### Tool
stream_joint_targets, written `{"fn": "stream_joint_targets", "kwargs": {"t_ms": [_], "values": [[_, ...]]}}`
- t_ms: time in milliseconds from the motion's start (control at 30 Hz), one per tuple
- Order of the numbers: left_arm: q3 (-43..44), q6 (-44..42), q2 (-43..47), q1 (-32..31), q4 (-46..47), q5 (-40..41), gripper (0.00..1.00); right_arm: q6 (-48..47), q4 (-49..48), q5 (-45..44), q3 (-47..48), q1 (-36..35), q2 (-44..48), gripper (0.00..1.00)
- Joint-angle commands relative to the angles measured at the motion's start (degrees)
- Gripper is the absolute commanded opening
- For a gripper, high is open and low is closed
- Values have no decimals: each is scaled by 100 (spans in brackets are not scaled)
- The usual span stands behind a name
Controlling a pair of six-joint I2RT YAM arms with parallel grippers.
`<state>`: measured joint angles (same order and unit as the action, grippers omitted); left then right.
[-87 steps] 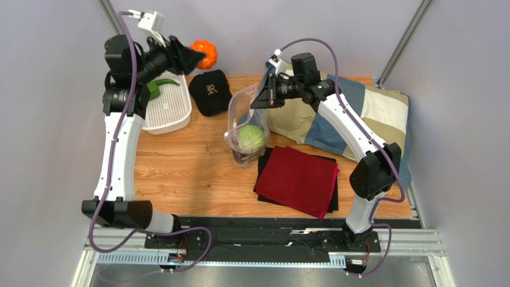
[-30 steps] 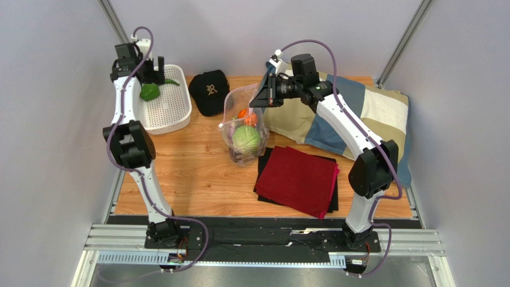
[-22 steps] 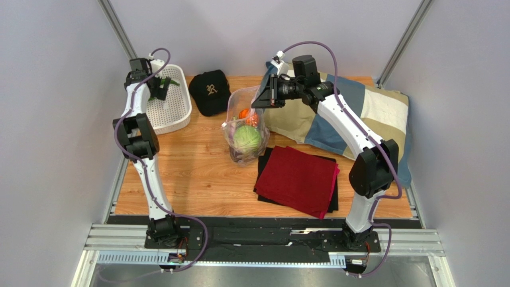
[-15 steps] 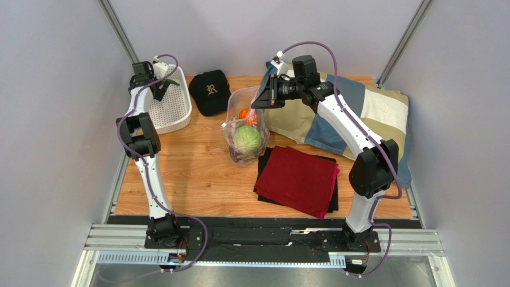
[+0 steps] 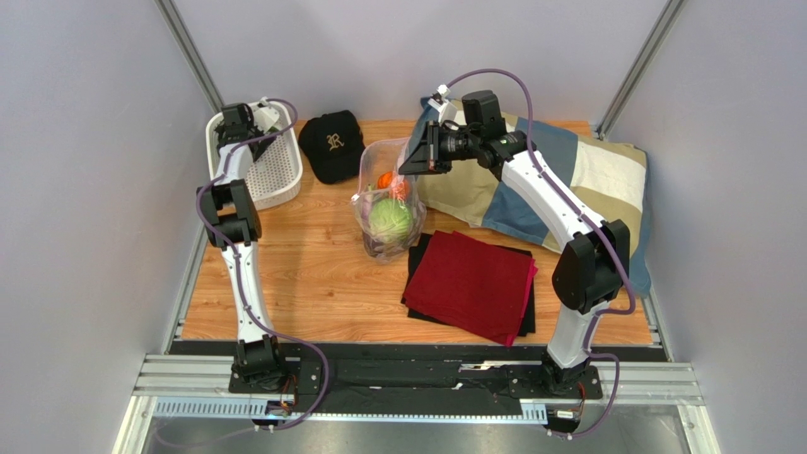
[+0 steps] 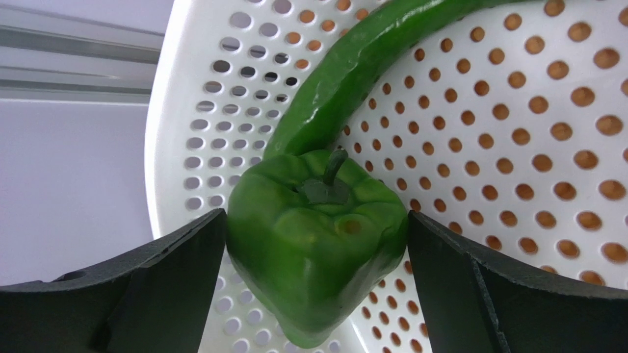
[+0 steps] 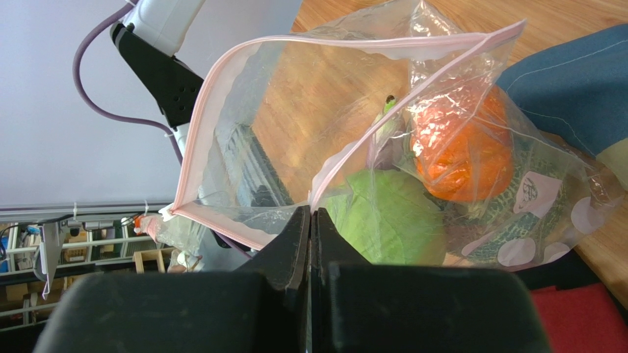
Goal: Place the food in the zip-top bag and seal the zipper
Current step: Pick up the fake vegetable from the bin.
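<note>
I find the left hand [image 6: 313, 224] at the upper left of the overhead view, reaching down into the white basket [image 6: 184, 110] with its fingers spread wide apart. A green bell pepper [image 6: 317, 250] sits squarely between the fingers, stem up, and each finger stands right against a side of it; I cannot tell whether the pads actually press on it. A long green pepper [image 6: 354, 66] curves along the basket wall just behind the bell pepper and touches it near the stem. The right hand [image 7: 310, 220] has its fingers closed together, clamped on the near rim of the zip-top bag [image 7: 295, 110] at the zipper [image 7: 193, 140], holding the mouth up and open. The bag stands on the surface [image 5: 303, 274] near the centre of the overhead view, between a black cap [image 5: 331, 142] and a patchwork blanket [image 5: 587, 180], with a folded red cloth [image 5: 471, 284] just beside its base. Inside the bag I see the pale green cabbage [image 7: 391, 220], the orange pumpkin [image 7: 461, 147] above it, and the netted melon [image 7: 531, 173] behind the pumpkin. A purple piece [image 5: 377, 248] shows low in the bag, under the cabbage. The zipper strip runs unjoined round the open mouth.
</note>
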<state>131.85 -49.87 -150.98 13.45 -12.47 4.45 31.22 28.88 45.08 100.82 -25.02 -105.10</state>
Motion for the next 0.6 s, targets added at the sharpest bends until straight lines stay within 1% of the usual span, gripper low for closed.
{"fn": "stream_joint_targets", "kwargs": {"t_ms": [0,67,100,167,200,233,300,367,400,467,500,567], "values": [[166,-392,-81,-18,-159,-14,92,-108,-76,-52,-88,49,262,0],[0,-384,33,-18,-133,-58,84,-108,-58,-43,-88,49,253,0],[-71,-357,94,-18,-72,-102,76,-108,-67,-34,-97,41,262,0],[-308,-261,357,-36,-54,-189,67,-125,-50,-34,-88,41,253,0],[-396,-200,480,-44,-2,-268,57,-125,-41,-34,-88,41,253,0],[-467,-94,734,-45,-1,-330,53,-116,-41,-34,-88,41,244,0],[-573,231,981,-53,-106,-401,47,-125,-41,-17,-80,41,236,0],[-599,572,1333,-88,-194,-444,44,-116,-58,9,-62,41,218,0],[-608,670,1447,-106,-360,-593,40,-108,-58,10,-45,32,209,0],[-739,977,1825,-132,-432,-673,37,-125,-58,36,-27,41,200,0],[-783,1092,1948,-124,-571,-804,34,-125,-58,36,17,41,174,0],[-950,1364,2308,-132,-695,-945,33,-143,-41,62,43,41,165,0]]}}
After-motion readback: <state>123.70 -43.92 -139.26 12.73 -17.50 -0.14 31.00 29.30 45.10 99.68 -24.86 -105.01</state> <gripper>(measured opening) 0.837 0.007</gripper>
